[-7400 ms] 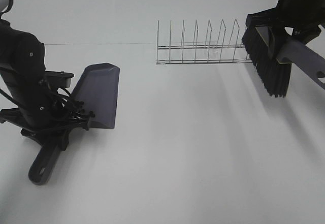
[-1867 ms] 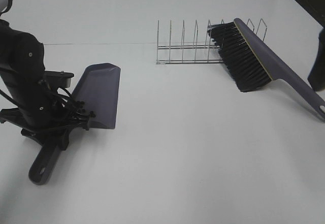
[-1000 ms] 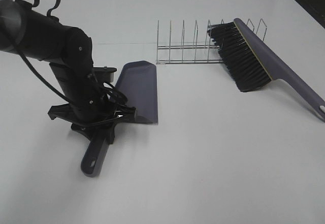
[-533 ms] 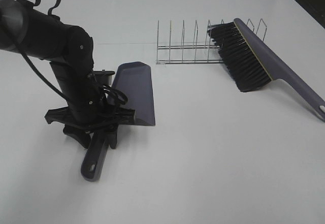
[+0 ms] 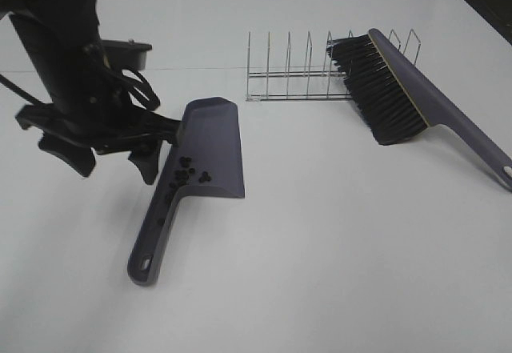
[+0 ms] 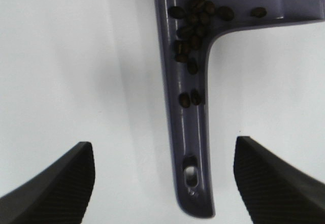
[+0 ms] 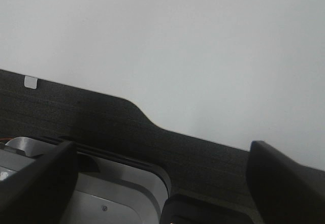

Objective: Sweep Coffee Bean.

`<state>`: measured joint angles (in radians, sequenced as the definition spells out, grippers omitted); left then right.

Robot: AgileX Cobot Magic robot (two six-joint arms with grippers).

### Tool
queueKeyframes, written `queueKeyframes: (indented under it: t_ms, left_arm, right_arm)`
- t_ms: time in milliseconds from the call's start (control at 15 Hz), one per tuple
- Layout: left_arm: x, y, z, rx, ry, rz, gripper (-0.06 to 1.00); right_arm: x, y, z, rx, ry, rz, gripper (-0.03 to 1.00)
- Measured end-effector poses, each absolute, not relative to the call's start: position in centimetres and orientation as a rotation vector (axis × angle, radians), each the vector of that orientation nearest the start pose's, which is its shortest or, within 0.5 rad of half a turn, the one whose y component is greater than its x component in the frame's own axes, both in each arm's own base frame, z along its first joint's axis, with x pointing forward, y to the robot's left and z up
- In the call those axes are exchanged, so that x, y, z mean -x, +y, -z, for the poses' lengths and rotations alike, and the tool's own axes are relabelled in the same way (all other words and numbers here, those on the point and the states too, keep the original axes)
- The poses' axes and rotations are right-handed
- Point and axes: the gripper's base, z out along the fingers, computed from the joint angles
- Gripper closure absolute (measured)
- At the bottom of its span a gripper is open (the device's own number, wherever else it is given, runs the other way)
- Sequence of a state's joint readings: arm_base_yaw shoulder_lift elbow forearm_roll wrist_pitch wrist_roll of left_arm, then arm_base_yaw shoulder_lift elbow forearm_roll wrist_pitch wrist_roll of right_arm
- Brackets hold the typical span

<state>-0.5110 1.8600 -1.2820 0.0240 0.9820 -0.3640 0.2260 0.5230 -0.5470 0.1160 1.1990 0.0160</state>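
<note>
Left wrist view shows coffee beans (image 6: 192, 28) down the dustpan (image 6: 188, 132) handle.

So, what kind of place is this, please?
Probably a robot test bench, not a real kitchen: a plain white table holds only a purple dustpan with coffee beans, a brush and a wire rack, with a black robot gripper above.

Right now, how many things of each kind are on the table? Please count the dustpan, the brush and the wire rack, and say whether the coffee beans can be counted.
dustpan: 1
brush: 1
wire rack: 1
coffee beans: a cluster lying in the dustpan and along its handle, too small and overlapping to count exactly
Total: 3 things, plus the beans
</note>
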Motion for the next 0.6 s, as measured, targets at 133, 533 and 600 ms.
queueKeyframes:
  t_ms: [133, 533, 600]
  left_arm:
    - [-30.1, -15.9, -23.2, -0.253, 2.982, -0.049, 0.23]
    - [-20.9, -10.2, -30.5, -0.218, 2.829, -0.034, 0.23]
    - [-19.0, -9.1, -30.7, -0.214, 2.809, -0.023, 0.23]
  right_arm:
    - [-5.7, 2.3, -26.9, 0.264, 2.618, -0.238, 0.18]
    - [-4.7, 2.0, -26.8, 0.305, 2.423, -0.232, 0.18]
    - [-4.7, 2.0, -26.9, 0.303, 2.411, -0.233, 0.18]
